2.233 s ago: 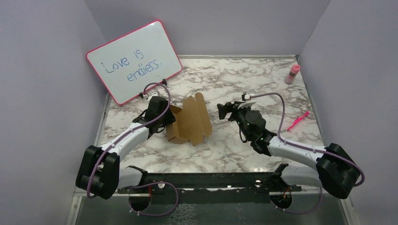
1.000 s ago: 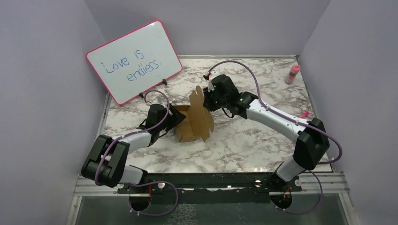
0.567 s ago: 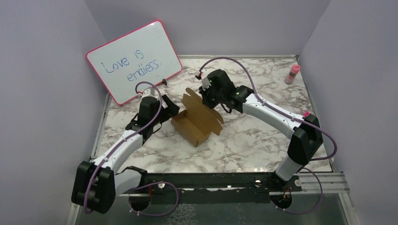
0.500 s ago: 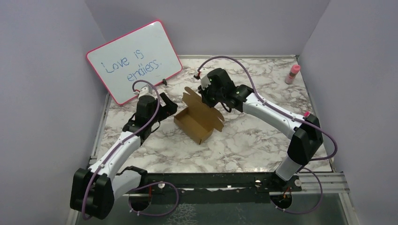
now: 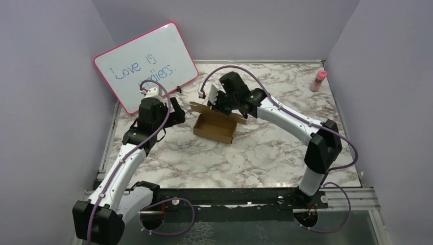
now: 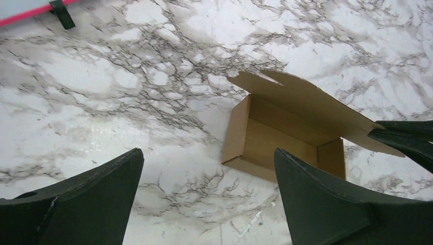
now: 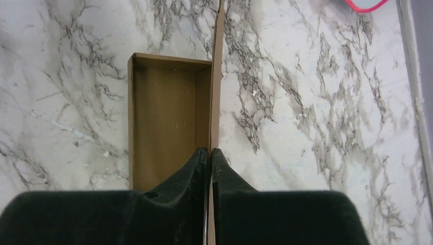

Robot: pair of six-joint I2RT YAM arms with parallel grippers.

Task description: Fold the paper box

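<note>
One paper box (image 5: 214,128), two tools, one whiteboard (image 5: 145,66), one pink bottle (image 5: 319,80); box sits on the table (image 5: 265,153) near its middle, between the tools; plain brown, an open-topped rectangular tray with one long flap raised along its far side; right tool (image 5: 218,104) clamped on that flap; left tool (image 5: 173,109) spread wide, not touching the box, holding nothing; right wrist view gives the flap edge-on, a thin line nipped between the pads (image 7: 199,163); left wrist view gives its notched outline; bottle seen only from the top view.
</note>
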